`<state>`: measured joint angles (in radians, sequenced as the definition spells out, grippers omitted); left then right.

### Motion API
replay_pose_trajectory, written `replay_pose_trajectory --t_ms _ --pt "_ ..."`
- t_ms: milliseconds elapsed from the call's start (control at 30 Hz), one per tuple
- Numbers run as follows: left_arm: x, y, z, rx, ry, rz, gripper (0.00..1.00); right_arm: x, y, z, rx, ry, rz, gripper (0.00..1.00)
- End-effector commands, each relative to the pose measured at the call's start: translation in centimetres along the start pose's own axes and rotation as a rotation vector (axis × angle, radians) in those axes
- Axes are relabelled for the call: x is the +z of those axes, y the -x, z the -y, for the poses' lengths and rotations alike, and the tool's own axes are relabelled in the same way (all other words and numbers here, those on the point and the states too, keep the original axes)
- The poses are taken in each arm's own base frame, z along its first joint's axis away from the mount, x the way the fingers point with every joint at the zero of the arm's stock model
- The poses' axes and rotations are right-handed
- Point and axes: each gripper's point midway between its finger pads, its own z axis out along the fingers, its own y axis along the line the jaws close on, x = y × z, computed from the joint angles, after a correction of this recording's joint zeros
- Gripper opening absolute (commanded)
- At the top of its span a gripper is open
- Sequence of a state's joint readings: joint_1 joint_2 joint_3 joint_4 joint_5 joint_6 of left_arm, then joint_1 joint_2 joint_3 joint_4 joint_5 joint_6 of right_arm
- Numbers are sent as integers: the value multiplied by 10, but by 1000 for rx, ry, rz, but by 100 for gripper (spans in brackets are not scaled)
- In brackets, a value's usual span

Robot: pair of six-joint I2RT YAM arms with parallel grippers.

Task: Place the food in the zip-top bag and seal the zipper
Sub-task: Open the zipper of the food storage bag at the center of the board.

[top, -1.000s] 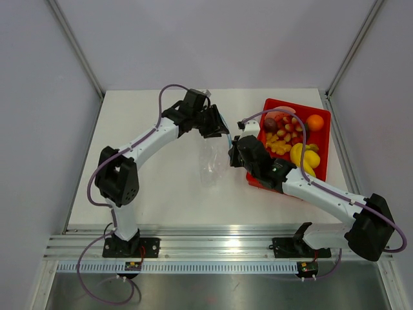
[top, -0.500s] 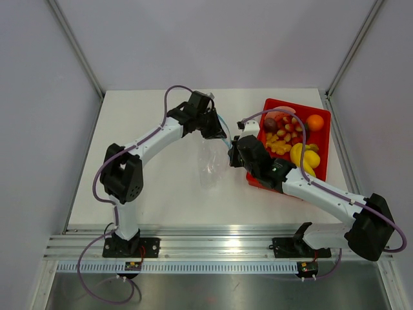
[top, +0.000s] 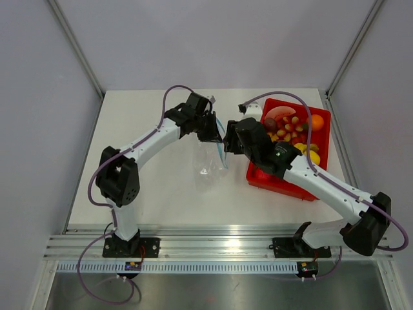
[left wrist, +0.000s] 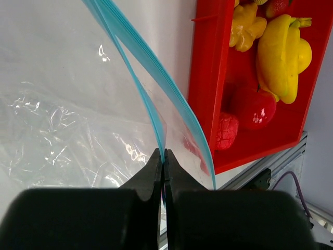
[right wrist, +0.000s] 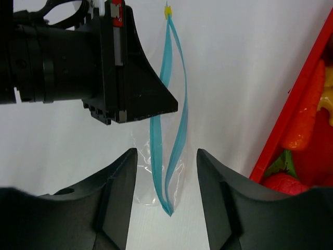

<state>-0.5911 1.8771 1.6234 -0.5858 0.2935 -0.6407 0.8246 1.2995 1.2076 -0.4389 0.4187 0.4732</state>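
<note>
While zip-top bag (top: pixel 210 158) lay seemingly empty, step: mouth-opening.
Left gripper (left wrist: pixel 164 153): pinched one zipper (left wrist: pixel 150 61) lip.
Right gripper (right wrist: pixel 166 156): spread, astride strip.
Next: probably grip other lip.

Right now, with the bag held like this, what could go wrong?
1. Left gripper pinches only one thin lip of the zipper; the zip-top bag may slip out.
2. Right gripper is open astride both lips; closing there could shut the narrow mouth.
3. Food sits in the red tray; that gap looks tight for it.
</note>
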Motion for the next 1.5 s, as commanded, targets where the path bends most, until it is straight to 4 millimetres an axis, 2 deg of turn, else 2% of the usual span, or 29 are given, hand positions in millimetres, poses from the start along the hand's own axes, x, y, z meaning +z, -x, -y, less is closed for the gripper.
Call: replay_pose_trajectory --t_ms 0,167,300,433,533,633,767,933,1133,1200,1300,1333,1367,1433,1467 --pt "-30 3 23 71 -80 34 0 10 -4 8 24 -67 -73 57" --pt "-38 -1 24 86 -87 32 0 27 -20 5 27 -56 -165 64" --pt "-40 -4 26 92 -101 25 0 39 -34 -5 27 -14 -225 63" --pt "-43 -6 27 97 -111 19 0 46 -40 -6 28 -16 -246 59" --pt "-45 -7 29 106 -121 14 0 51 -40 -4 44 -29 -248 49" --pt "-46 -11 29 121 -121 -2 0 56 -37 1 77 -41 -247 48" --pt "-44 -15 24 136 -107 -22 0 61 -26 7 125 -29 -235 52" --pt "-42 -20 21 136 -108 -43 0 58 -20 0 136 11 -227 56" --pt "-44 -24 30 135 -153 -52 0 65 -28 0 138 -1 -253 58" --pt "-45 -23 30 139 -152 -47 0 69 -33 -1 140 1 -272 52" --pt "-51 -20 34 151 -155 -45 0 73 -41 2 132 -11 -287 25" --pt "-52 -20 35 158 -158 -48 0 74 -44 5 128 -24 -297 12" --pt "-54 -19 36 166 -158 -49 0 75 -44 10 122 -46 -291 6" --pt "-63 -15 41 194 -163 -49 0 76 -44 24 114 -88 -286 0" --pt "-64 -15 43 202 -171 -55 0 78 -40 40 125 -135 -268 0"
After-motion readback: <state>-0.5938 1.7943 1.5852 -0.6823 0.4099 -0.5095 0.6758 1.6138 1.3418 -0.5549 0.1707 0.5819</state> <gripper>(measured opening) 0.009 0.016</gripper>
